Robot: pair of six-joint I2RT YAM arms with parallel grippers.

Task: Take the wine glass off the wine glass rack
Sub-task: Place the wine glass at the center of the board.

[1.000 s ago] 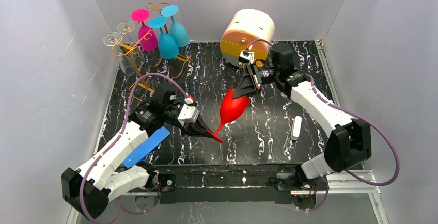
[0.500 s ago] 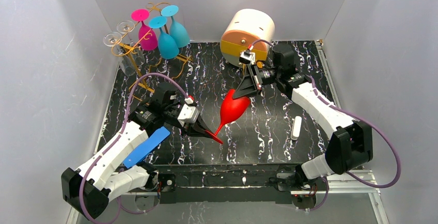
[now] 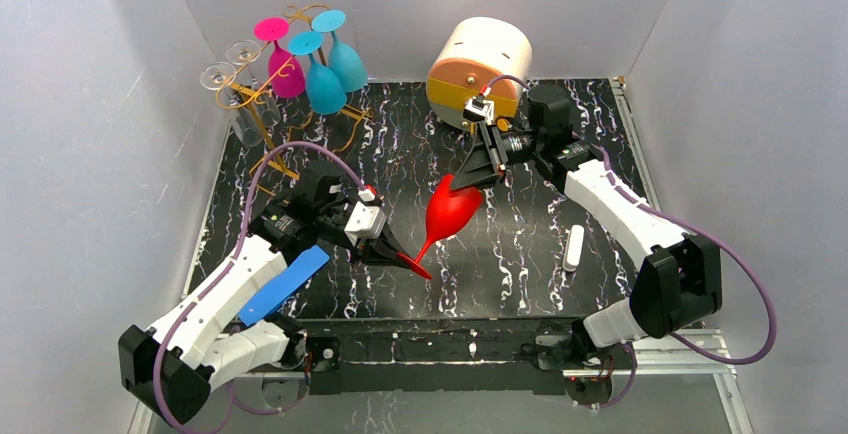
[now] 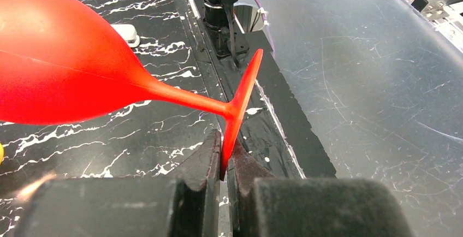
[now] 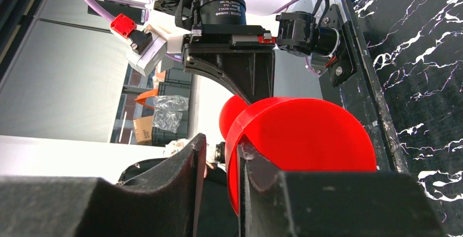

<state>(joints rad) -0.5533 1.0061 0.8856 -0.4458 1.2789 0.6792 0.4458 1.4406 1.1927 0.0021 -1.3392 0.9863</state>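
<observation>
A red wine glass (image 3: 450,209) hangs tilted above the black marbled table, away from the gold wire wine glass rack (image 3: 262,114) at the back left. My left gripper (image 3: 405,259) is shut on the edge of the glass's foot (image 4: 240,106), with the bowl (image 4: 65,62) pointing away. My right gripper (image 3: 470,179) is at the bowl's rim (image 5: 311,133). Its jaws stand apart: the rim rests against one finger (image 5: 256,171) and there is a gap to the other finger (image 5: 185,177).
The rack still carries a pink glass (image 3: 285,69), two blue glasses (image 3: 325,84) and clear glasses (image 3: 225,79). A round cream-and-orange box (image 3: 480,69) stands at the back behind the right gripper. A small white object (image 3: 573,248) lies at the right.
My right gripper's jaws have parted at the rim of the red glass. The glass and both arms stay where they were.
</observation>
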